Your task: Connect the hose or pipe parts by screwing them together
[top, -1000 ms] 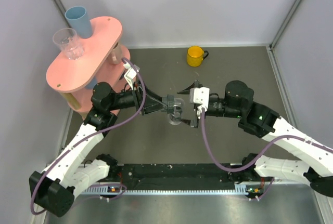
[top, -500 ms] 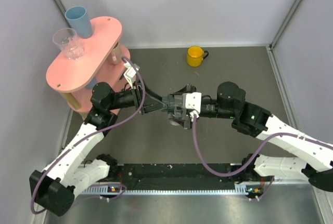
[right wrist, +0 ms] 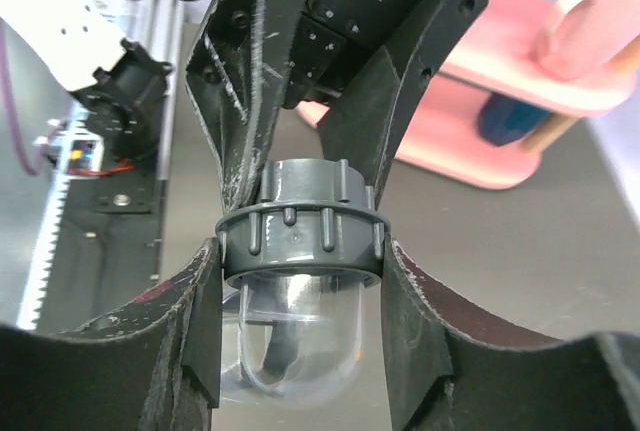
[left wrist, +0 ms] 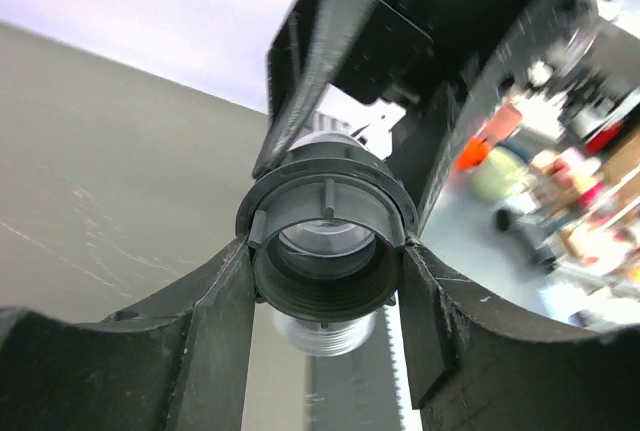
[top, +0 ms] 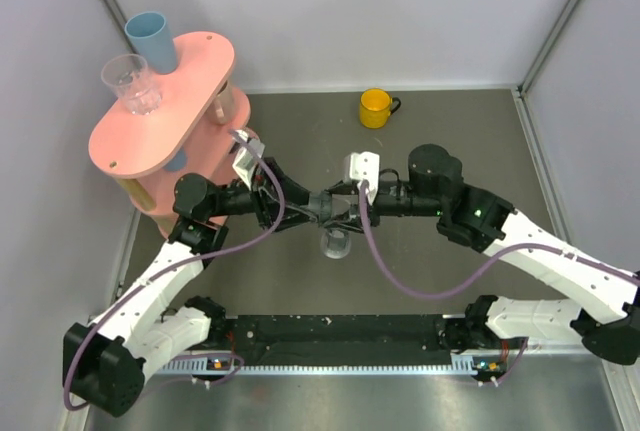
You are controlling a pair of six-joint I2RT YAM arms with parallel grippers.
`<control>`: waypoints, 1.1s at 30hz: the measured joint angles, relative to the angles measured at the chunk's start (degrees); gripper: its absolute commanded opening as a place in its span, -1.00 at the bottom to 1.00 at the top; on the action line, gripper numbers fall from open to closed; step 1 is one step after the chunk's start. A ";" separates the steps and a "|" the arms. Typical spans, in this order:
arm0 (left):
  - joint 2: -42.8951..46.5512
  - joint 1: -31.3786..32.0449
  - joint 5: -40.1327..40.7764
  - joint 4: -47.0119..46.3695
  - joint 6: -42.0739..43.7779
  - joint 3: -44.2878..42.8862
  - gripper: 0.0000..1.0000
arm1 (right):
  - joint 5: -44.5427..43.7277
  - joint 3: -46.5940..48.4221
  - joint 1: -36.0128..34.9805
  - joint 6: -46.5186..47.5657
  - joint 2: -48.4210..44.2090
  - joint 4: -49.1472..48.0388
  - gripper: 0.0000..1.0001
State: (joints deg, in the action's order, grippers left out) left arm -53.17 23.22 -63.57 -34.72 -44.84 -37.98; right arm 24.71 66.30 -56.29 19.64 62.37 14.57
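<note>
Over the dull brown desk (top: 300, 141), my left fingers (left wrist: 215, 321) and right fingers (right wrist: 190, 351) meet tip to tip on a single fitting. A dark grey ribbed plastic ring nut (right wrist: 300, 236) sits between both pairs, and a clear dome-ended plastic pipe piece (right wrist: 295, 336) hangs out of its underside. My right fingers are pressed in on the ring nut's flanged rim, one pad against each side. My left fingers pinch the same ring nut from the opposite direction, one on either side of its ribbed wall, and the left wrist view looks straight into its open bore. The clear piece pokes out below both pairs of fingers, held off the desk. I cannot tell whether the clear piece is threaded fully home in the ring nut. Beyond my right fingers, near the back wall, a small yellow mug (top: 375, 107) stands upright with its handle to the right. Out past my left fingers is a pink three-tier oval shelf stand (top: 190, 81), well apart from the fitting. Its top tier carries a light blue plastic cup (top: 150, 39) and a clear drinking glass (top: 130, 83), set just beside each other.
</note>
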 measured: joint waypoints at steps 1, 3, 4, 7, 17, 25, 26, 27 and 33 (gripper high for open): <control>0.02 0.00 -0.50 -1.62 2.14 0.66 -1.00 | 1.33 0.61 0.76 -1.97 0.59 0.68 -1.00; 0.04 0.13 -2.36 -4.44 9.07 1.86 -1.00 | 4.11 1.03 2.12 -6.40 1.53 1.60 -1.00; 0.09 0.20 -3.54 -5.25 12.74 2.25 -1.00 | 5.42 1.03 2.84 -8.70 1.90 1.77 -1.00; 0.63 1.14 -5.92 -6.47 24.81 3.17 -1.00 | 8.76 1.01 4.70 -14.64 2.43 2.19 -1.00; 5.51 7.91 -2.51 11.41 72.08 1.75 -1.00 | 16.00 0.85 9.42 -29.14 2.67 3.37 -1.00; 7.85 11.28 4.68 19.96 89.53 1.31 -0.14 | 17.44 0.31 11.47 -34.80 2.58 2.97 -1.00; 7.98 11.34 5.07 20.57 90.14 1.31 0.38 | 17.40 -0.04 11.54 -34.86 2.51 2.60 -1.00; 8.22 11.45 5.55 21.59 90.84 1.31 0.97 | 17.27 -0.63 11.61 -34.91 2.49 2.14 -1.00; 9.55 11.32 11.13 24.79 91.45 1.51 0.98 | 17.84 -2.14 11.85 -35.36 2.08 1.49 -1.00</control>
State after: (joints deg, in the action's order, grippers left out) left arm -43.62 34.54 -52.45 -9.93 46.61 -36.47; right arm 42.54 64.16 -44.45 -15.73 64.45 16.05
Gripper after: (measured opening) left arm 0.987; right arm 0.557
